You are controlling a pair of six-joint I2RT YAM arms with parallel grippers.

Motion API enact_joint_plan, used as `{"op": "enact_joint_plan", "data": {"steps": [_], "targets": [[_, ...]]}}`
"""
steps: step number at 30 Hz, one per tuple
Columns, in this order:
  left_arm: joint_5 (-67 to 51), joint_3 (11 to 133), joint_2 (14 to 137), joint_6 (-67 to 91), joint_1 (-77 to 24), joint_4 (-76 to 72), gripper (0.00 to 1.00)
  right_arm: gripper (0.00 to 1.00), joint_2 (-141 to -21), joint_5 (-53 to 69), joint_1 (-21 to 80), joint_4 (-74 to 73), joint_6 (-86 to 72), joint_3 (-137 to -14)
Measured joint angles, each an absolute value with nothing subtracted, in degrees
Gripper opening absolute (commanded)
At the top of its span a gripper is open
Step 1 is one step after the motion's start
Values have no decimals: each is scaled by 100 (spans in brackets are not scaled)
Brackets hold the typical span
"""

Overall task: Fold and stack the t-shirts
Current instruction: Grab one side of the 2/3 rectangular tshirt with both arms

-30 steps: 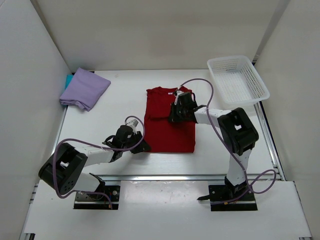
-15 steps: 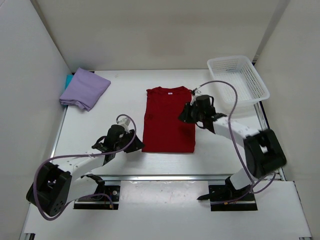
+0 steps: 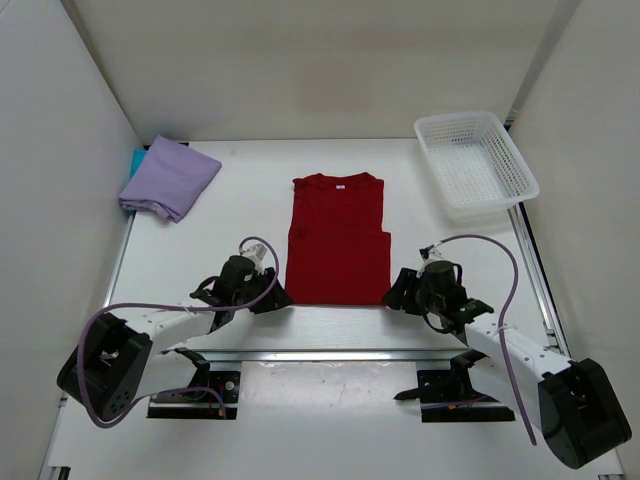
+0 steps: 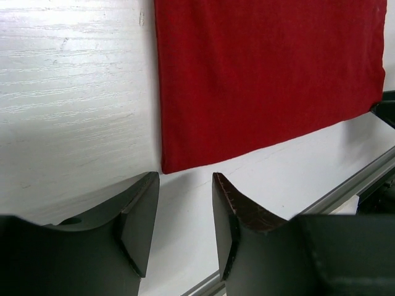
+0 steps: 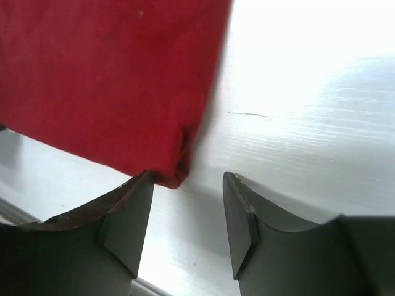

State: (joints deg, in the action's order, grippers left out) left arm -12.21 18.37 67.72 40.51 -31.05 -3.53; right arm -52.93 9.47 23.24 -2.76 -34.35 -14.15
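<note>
Mid-fold on red tee (image 3: 338, 240): left pincer (image 4: 185, 188) & right pincer (image 5: 187, 185) both open, empty, at its near corners; next, prob. pinch hem, fold away.

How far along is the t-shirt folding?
Done: the folded lavender purple t-shirt lies over the teal t-shirt, far left. In hand: the deep red t-shirt, sleeves folded in; left gripper and right gripper open at its near corners. Left: folding and stacking it.

3 t-shirts: red (image 3: 338, 245), lavender (image 3: 170, 178), teal (image 3: 137, 160); 1 basket (image 3: 476, 160); 2 grippers: left (image 3: 277, 298), right (image 3: 394, 297)
</note>
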Motion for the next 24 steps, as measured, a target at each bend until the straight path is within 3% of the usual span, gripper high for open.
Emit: {"op": "enact_joint_plan", "data": {"steps": [3,9,11,14,16,20,24], "targets": [[-1197,1859,6814,4047,-3151,-349,49,45,-5450,1013,2349,-137,-3529,-1409],[-1129,1859,6825,4047,-3175,-336,46,28,-5677,1166,2305,191,-3708,-1341],[-1129,1859,6869,4051,-3173,-388,43,28,-5760,1240,2265,296,-3756,-1308],[-1133,1859,6978,4071,-3175,-519,37,27,-5887,1347,2204,454,-3787,-1306],[-1116,1859,7065,4071,-3177,-598,25,25,-5988,1455,2169,563,-3806,-1306],[-1046,1872,7205,4141,-3225,-683,7,3,-6119,1691,2080,729,-3876,-1260],[-1002,1876,7218,4204,-3267,-711,0,0,-6117,1966,1990,998,-3935,-1122]]}}
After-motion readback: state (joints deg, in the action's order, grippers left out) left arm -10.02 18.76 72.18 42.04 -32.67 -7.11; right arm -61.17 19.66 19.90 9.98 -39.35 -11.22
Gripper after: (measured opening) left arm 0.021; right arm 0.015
